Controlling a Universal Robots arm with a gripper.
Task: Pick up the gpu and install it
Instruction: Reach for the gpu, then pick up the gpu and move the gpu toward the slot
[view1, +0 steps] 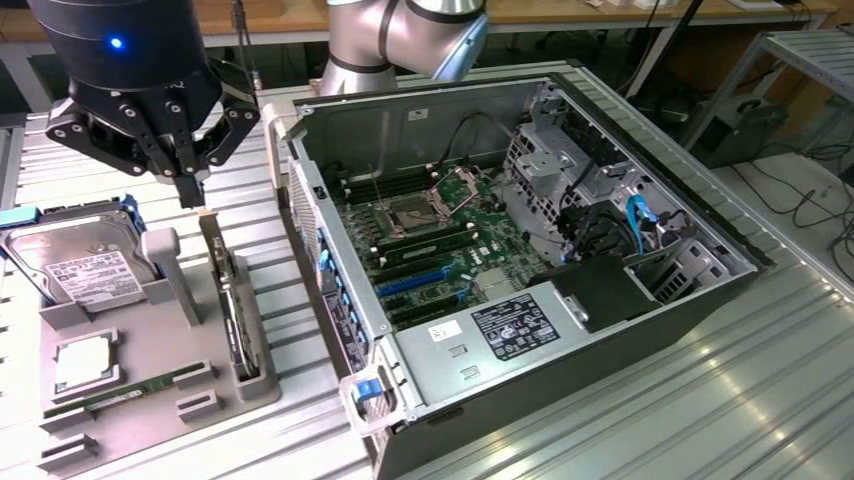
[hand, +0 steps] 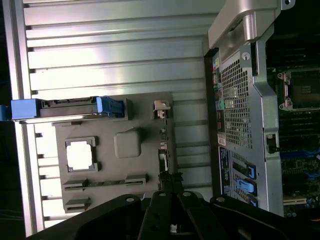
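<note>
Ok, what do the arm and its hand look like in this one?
The arm is silver-grey tubing with rounded joint housings. The hand is black, with a cylindrical body carrying a small blue light and jointed link fingers with silver pivot bolts that taper to slim tips.

Worktop (view1: 694, 400): ribbed silver metal slats, with bright glare streaks toward the exterior view's right. Wooden bench (view1: 561, 12) runs along the far side. Grey metal rack (view1: 807, 45) at far right. Loose black cables (view1: 805, 205) lie on the pale floor (view1: 763, 182) beside it.
</note>
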